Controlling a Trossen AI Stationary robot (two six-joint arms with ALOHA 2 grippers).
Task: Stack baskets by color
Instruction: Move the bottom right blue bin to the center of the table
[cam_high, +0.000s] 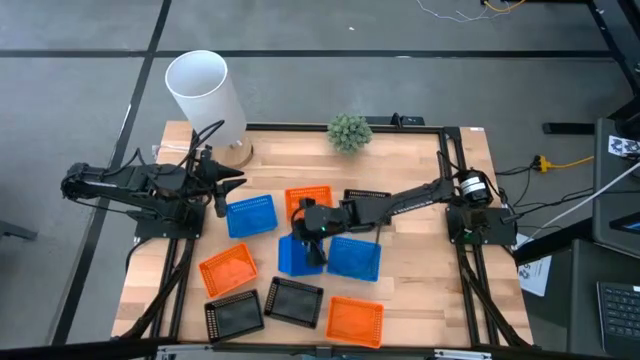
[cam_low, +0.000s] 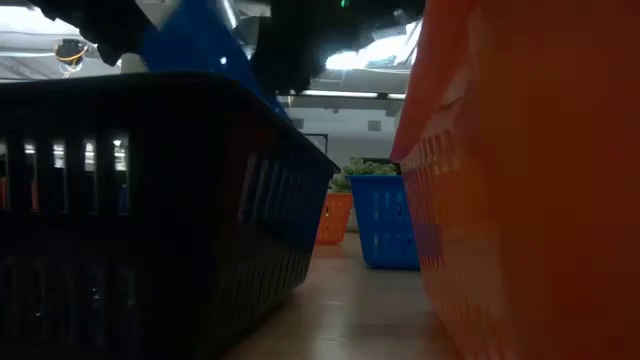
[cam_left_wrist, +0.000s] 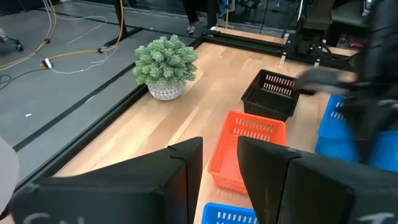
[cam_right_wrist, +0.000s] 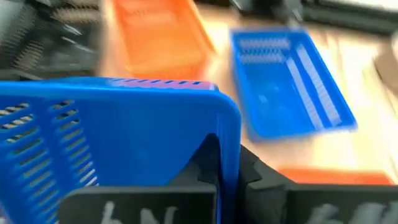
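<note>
My right gripper (cam_high: 308, 228) reaches over the table's middle and is shut on a blue basket (cam_high: 297, 256), which stands steeply tilted beside a second blue basket (cam_high: 355, 258) lying flat. A third blue basket (cam_high: 250, 215) lies near my left gripper (cam_left_wrist: 221, 180), which waits open and holds nothing at the table's left. An orange basket (cam_high: 310, 197) and a black one (cam_high: 366, 196) lie under the right arm. Nearer the front lie two orange baskets (cam_high: 228, 268) (cam_high: 356, 320) and two black ones (cam_high: 233, 315) (cam_high: 294, 300). My right gripper pinches one side wall of the blue basket at its rim (cam_right_wrist: 227, 134), one finger inside the basket and one outside. The fingers slant down from the table's right. The basket hangs on edge below them; the black basket in the low view hides its lower end.
A tall white cylinder (cam_high: 205, 95) stands at the far left corner and a small green plant (cam_high: 349, 131) at the far edge's middle. Bare wood lies along the right side, by the right arm's base (cam_high: 478, 220).
</note>
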